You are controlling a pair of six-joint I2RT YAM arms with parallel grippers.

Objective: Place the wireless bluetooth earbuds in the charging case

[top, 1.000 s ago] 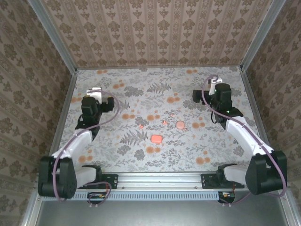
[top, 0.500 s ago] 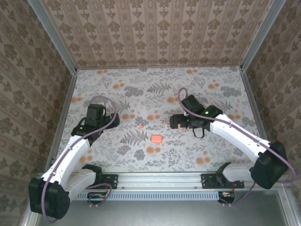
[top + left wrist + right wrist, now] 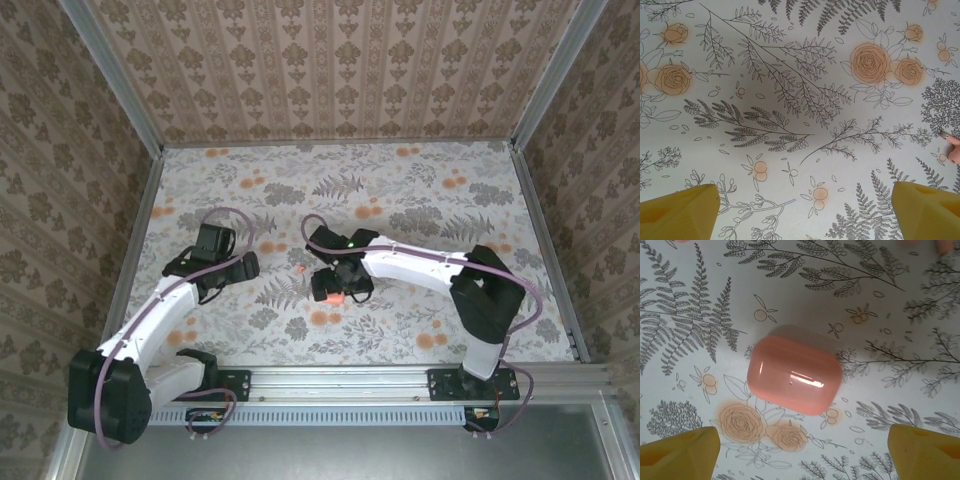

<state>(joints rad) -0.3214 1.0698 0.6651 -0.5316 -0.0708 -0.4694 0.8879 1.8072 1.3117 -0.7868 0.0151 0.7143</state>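
Note:
The charging case is a closed, glossy salmon block (image 3: 795,375) lying flat on the floral table. In the top view it (image 3: 323,291) peeks out from under my right gripper (image 3: 345,284). That gripper (image 3: 801,452) hovers over it, open, its yellow fingertips (image 3: 677,452) on the near side of the case and not touching it. One tiny red-orange earbud (image 3: 298,270) lies left of the case. My left gripper (image 3: 243,266) is open to its left; in the left wrist view (image 3: 802,215) the earbud (image 3: 954,150) shows at the right edge. The second earbud is hidden in the top view.
My right arm (image 3: 420,265) stretches across the middle of the table from the right. Patterned walls (image 3: 330,70) close in the table on three sides. A small pinkish bit (image 3: 942,245) shows at the top right of the right wrist view; it is an earbud, but I cannot tell which one.
My right arm swept from the far right across the middle and now hangs over the case, covering the pale disc. My left gripper moved right toward the earbud.

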